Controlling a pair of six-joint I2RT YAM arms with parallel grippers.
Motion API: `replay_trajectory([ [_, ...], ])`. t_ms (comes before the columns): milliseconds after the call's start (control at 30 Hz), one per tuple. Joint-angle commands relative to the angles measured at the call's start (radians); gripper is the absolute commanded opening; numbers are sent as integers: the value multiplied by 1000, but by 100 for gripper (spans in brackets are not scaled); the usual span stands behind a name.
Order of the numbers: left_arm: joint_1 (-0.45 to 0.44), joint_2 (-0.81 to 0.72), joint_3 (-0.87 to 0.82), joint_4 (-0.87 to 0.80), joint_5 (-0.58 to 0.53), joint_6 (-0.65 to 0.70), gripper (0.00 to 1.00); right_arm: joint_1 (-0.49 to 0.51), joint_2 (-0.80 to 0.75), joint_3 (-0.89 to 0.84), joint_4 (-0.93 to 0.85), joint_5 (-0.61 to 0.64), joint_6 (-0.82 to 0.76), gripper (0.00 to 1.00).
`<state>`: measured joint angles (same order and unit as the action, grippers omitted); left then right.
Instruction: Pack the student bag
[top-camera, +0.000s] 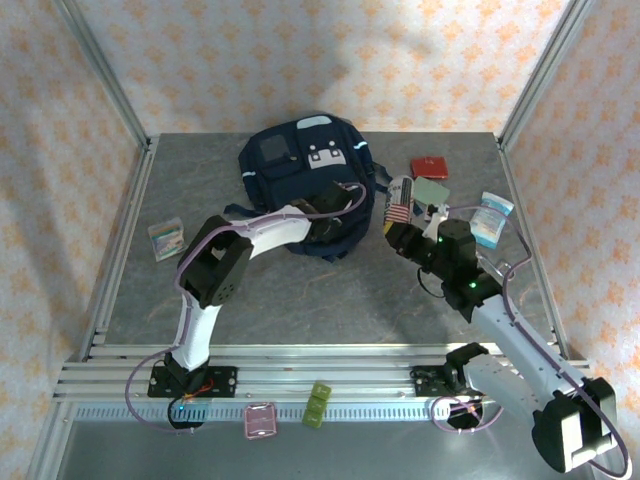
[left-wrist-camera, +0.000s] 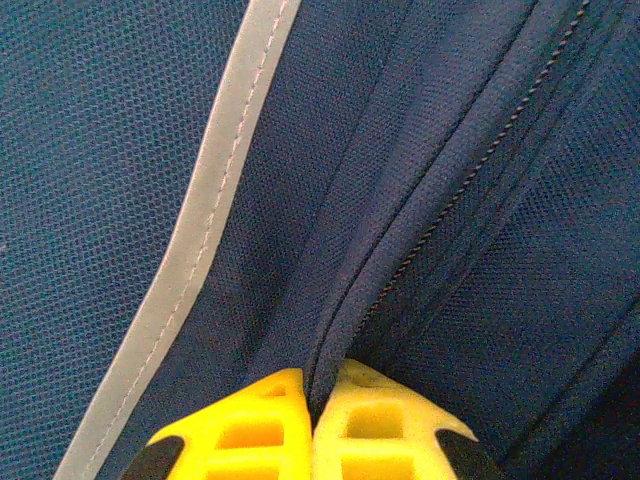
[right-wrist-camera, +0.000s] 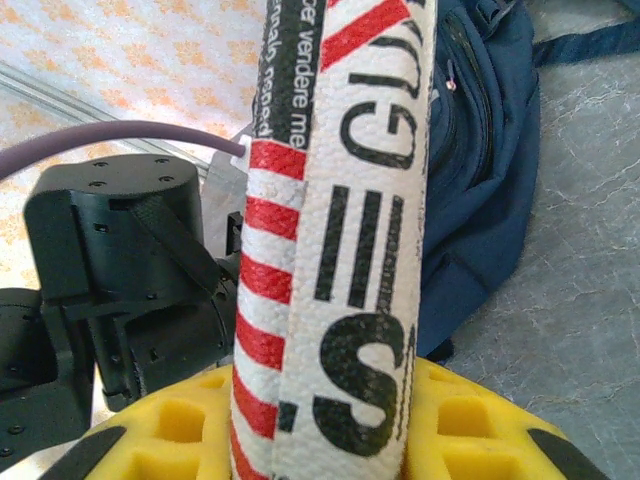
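The student bag (top-camera: 300, 165), navy with grey-white front patches, lies at the back middle of the table. My left gripper (top-camera: 325, 218) is down on its near right part. In the left wrist view, the yellow fingers (left-wrist-camera: 270, 420) are shut on a fold of navy fabric (left-wrist-camera: 335, 350) beside a zip line, and the bag's white stripe (left-wrist-camera: 215, 200) runs to the left. My right gripper (top-camera: 405, 235) is shut on a red-and-white striped pouch (right-wrist-camera: 340, 230) with black lettering. It holds the pouch (top-camera: 400, 203) upright just right of the bag (right-wrist-camera: 480, 150).
A red flat item (top-camera: 431, 167) and a grey-green one (top-camera: 432, 190) lie at the back right, with a light blue packet (top-camera: 492, 218) beside them. A small colourful box (top-camera: 166, 239) sits at the left. Pink (top-camera: 260, 420) and green (top-camera: 318, 404) items rest on the front rail.
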<state>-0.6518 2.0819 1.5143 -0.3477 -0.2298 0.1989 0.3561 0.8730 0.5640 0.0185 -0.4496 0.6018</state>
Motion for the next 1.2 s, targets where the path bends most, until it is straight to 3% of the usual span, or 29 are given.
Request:
replay_trajectory([
  [0,30,-108,49,-10,-5,-50,0,-4,7,-7,68,-20,5,21],
  [300,36,-259,197,-54,-25,-69,0,-5,92,-47,191,-134,61,21],
  [567,40,-285,245,-60,-25,-107,0,53,358,40,372,-324,111,20],
  [1000,41,-341,243,-11,40,-157,0,96,996,514,469,-524,232,19],
  [1167,41,-368,254,-7,75,-178,0,112,1227,743,503,-544,308,20],
])
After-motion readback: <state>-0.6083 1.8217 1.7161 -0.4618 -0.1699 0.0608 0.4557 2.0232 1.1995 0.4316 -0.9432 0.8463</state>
